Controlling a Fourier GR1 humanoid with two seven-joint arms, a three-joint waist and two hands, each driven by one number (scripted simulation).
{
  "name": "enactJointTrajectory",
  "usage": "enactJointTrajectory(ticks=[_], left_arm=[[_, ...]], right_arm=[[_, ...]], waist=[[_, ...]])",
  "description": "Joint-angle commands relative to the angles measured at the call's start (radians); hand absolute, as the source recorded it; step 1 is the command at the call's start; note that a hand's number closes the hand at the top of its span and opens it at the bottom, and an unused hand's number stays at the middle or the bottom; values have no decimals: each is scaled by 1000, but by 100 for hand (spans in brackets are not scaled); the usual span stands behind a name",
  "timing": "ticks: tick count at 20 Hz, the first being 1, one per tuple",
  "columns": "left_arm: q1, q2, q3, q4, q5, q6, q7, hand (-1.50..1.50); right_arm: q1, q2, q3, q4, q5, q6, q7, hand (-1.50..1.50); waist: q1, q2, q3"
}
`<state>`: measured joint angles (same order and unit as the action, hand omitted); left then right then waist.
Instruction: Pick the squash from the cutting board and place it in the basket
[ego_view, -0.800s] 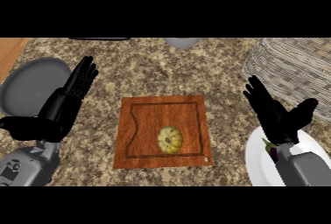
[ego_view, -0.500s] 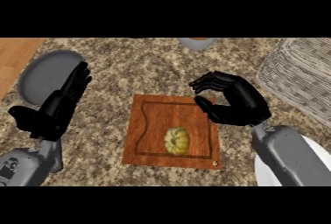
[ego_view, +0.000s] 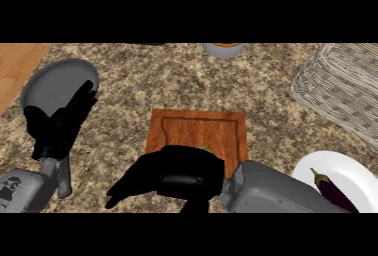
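Squash (ego_view: 204, 148) barely showing at lower centre of frame on cutting board (ego_view: 198, 131), directly beneath right robot hand (ego_view: 177, 172), whose back covers it, actual grasp unclear; basket (ego_view: 341, 90) upper right; left robot hand (ego_view: 63, 122) open, resting at left.

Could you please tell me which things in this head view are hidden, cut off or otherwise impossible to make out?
- Squash: almost wholly hidden in the head view by the right hand over the cutting board; whether it is held cannot be told.
- Basket: cut off by the right edge.
- Eggplant and its white plate: partly hidden by the right forearm and cut off.
- Grey item at the top: cut off, unidentifiable.
- Left hand: rests open over a grey pan, covering part of it.
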<state>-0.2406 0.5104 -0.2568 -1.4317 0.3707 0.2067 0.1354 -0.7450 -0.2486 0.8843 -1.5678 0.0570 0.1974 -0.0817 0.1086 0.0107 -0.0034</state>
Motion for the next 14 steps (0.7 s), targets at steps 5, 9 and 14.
enactJointTrajectory(ticks=[5, 9, 14], left_arm=[[14, 47, 93, 70, 44, -40, 6, 0], [4, 27, 69, 88, 20, -22, 17, 0], [-1, 6, 73, 120, 12, -19, -10, 0]], right_arm=[[-177, 244, 220, 63, 163, -47, 368, -150], [-364, 247, 217, 73, 240, 82, 587, -150], [-587, 248, 159, 120, 327, 175, 802, -150]], waist=[[-76, -18, 1], [-94, -31, -1], [-94, -27, 0]])
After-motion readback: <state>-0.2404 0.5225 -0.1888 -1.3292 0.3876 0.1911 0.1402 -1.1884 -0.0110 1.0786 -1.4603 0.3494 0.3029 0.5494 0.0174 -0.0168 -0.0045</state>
